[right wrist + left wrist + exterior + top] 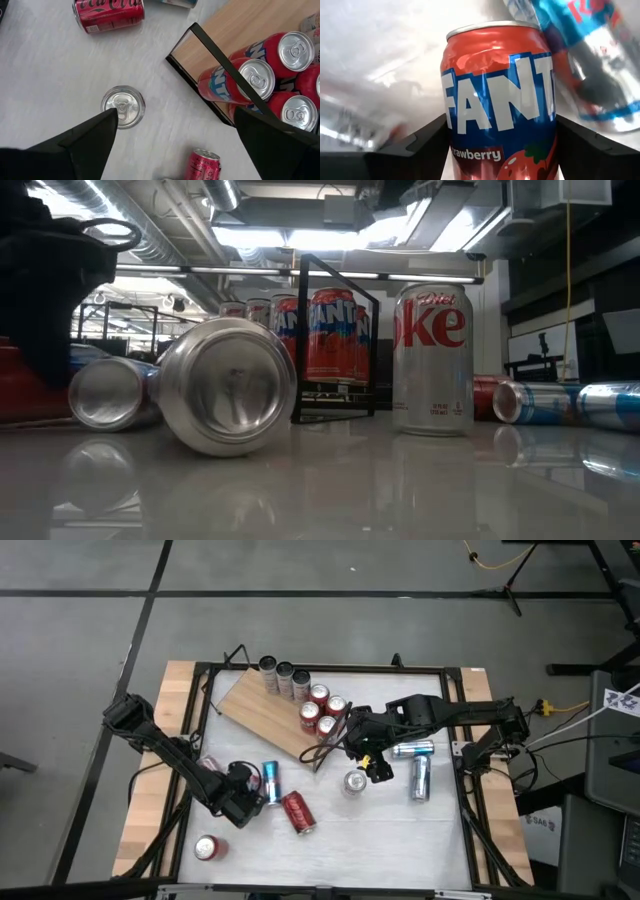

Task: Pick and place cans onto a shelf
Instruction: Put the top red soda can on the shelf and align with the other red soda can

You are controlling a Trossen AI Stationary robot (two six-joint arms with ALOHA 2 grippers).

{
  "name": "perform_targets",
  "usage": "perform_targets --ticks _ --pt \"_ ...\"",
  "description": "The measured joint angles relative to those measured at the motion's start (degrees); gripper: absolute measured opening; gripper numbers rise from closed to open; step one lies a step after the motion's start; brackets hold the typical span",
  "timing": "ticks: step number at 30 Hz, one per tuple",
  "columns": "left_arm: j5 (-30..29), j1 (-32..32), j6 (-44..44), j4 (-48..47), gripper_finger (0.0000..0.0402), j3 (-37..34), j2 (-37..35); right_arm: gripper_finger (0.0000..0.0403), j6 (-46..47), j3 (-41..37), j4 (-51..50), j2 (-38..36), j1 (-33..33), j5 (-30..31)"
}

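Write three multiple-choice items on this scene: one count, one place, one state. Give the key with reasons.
1. How many red cans stand on the shelf?
A two
B four
C six

2. Where does the upright Diet Coke can stand?
A on the shelf
B on the table, off the shelf
C atop another can

3. How is the right gripper?
A open
B shut on a red can
C shut, empty

Key:
1 B: the high view shows four red cans clustered on the board.
2 B: its silver top sits on white tabletop past the shelf's black frame.
3 A: in the right wrist view its fingers stand wide apart with nothing between them.
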Motion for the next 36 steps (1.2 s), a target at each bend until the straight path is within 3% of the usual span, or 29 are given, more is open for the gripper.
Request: perform_targets --ticks 19,26,36 --pt "-17.25 0.0 -3.95 -3.24 0.0279 0.0 -0.13 0.039 0.0 0.0 1.24 0.0 -0.01 0.0" --pt "-28.86 0.49 -4.11 -4.66 0.0279 0.09 -0.18 0.039 0.0 0.0 4.25 0.0 -0.01 0.0" --pt "-49.99 5.68 -1.29 -5.13 0.0279 0.11 -0.21 0.039 -0.04 0.0 6.01 0.0 0.01 0.0"
